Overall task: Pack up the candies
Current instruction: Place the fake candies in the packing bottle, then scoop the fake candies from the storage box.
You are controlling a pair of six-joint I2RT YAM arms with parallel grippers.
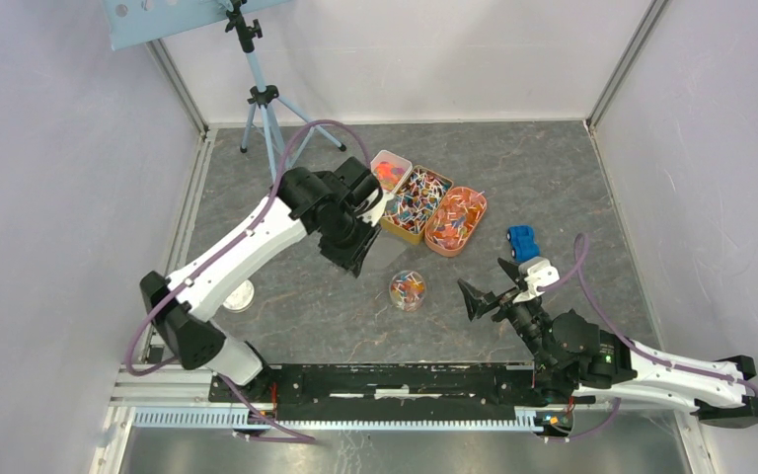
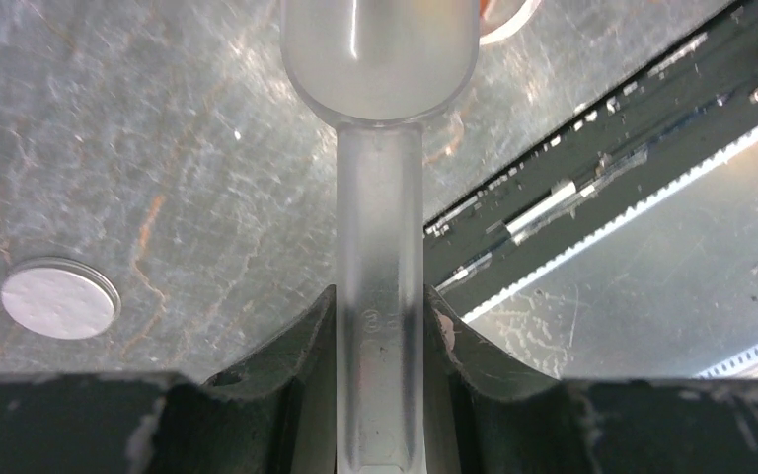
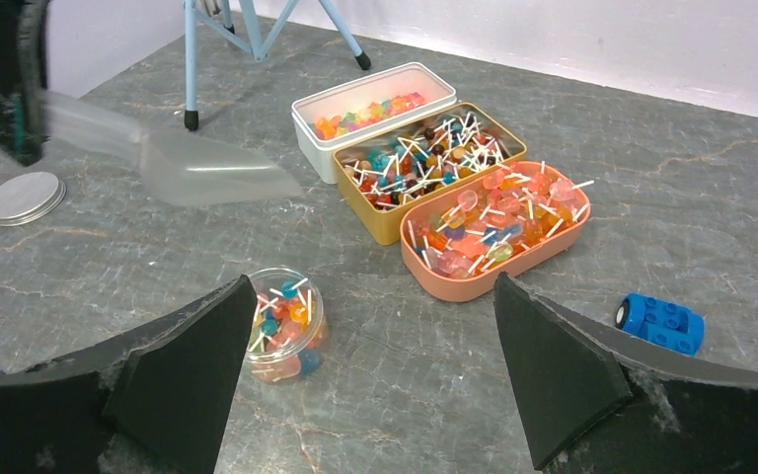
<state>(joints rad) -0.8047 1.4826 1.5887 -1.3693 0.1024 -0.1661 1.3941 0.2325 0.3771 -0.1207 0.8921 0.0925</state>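
The candies lie in three open tins at the back: a white one (image 1: 390,170) (image 3: 370,104), a gold one (image 1: 416,202) (image 3: 424,158) and a salmon one (image 1: 456,219) (image 3: 493,222). A small clear jar (image 1: 408,289) (image 3: 284,321) in front of them holds several candies. My left gripper (image 1: 357,259) (image 2: 380,296) is shut on the handle of a translucent scoop (image 2: 380,49) (image 3: 217,168). The scoop hangs above the table between the tins and the jar, and no candy shows in it. My right gripper (image 1: 491,286) (image 3: 372,279) is open and empty, right of the jar.
A blue toy car (image 1: 523,240) (image 3: 659,323) sits right of the salmon tin. A round metal lid (image 1: 240,294) (image 2: 59,298) (image 3: 25,196) lies at the left. A tripod (image 1: 262,99) stands at the back left. The black rail (image 1: 385,380) runs along the near edge.
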